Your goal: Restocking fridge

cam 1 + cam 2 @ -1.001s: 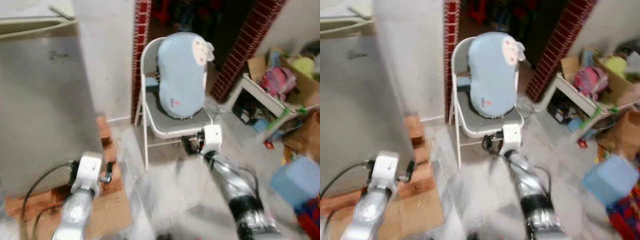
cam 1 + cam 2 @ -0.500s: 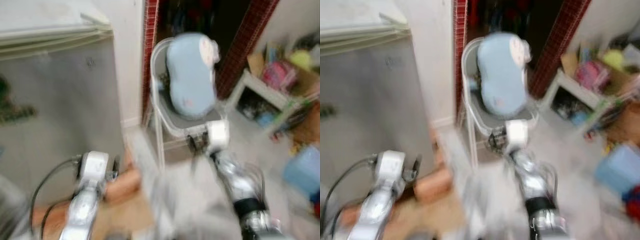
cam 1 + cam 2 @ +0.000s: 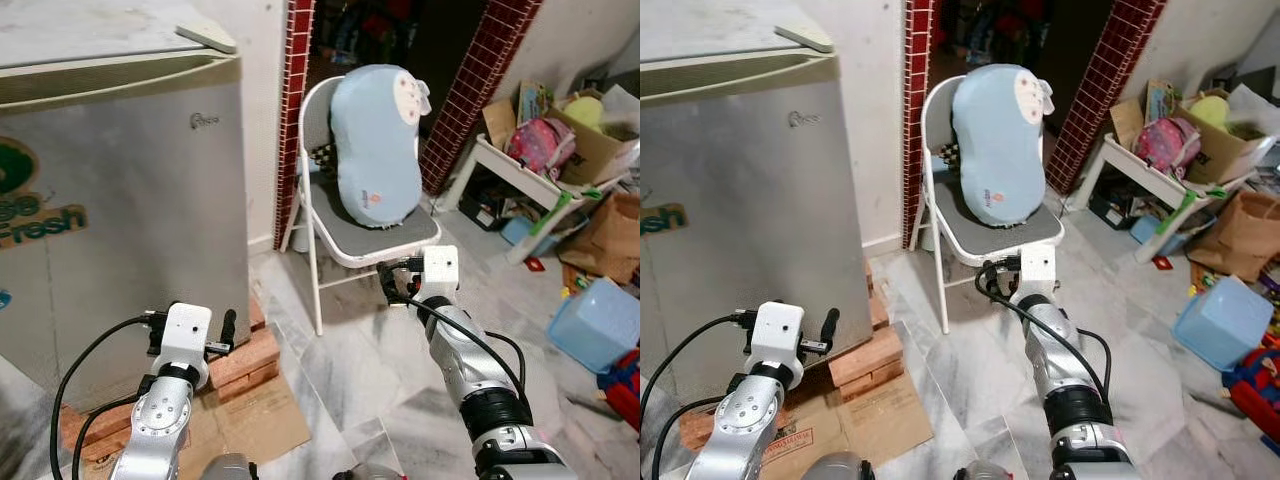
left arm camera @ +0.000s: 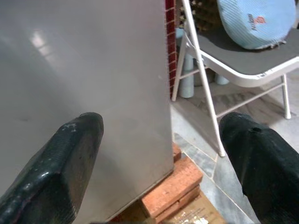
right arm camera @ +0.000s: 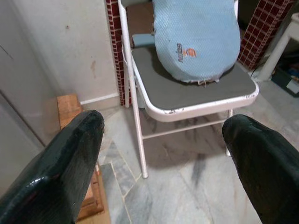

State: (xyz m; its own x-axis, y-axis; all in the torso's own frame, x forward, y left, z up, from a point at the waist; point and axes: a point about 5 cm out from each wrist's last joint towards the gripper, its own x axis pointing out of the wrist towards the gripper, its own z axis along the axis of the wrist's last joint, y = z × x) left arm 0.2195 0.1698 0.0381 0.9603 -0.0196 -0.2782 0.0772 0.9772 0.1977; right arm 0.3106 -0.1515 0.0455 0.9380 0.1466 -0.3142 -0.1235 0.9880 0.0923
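A silver fridge (image 3: pixel 120 200) stands at the left with its door closed, raised on red bricks (image 3: pixel 240 355). Its front carries part of a green "Fresh" logo. My left gripper (image 4: pixel 159 158) hangs low in front of the fridge's right corner, open and holding nothing, with wide-set fingers (image 4: pixel 60 172). My right gripper (image 5: pixel 159 158) is also open and bare. It is held out over the marble floor just before a white folding chair (image 3: pixel 370 240), and its fingers (image 3: pixel 390 285) point at the seat.
A light blue cushion (image 3: pixel 375 150) leans upright on the chair. Flattened cardboard (image 3: pixel 250 430) lies on the floor by the bricks. At the right are a cluttered white shelf (image 3: pixel 530 180), a brown paper bag (image 3: pixel 610 235) and a blue plastic box (image 3: pixel 595 325). Red brick pillars (image 3: pixel 470 90) frame a dark doorway behind.
The camera swung left through a blur, bringing more of the fridge front into view. Both arms hold about the same pose, grippers still open.
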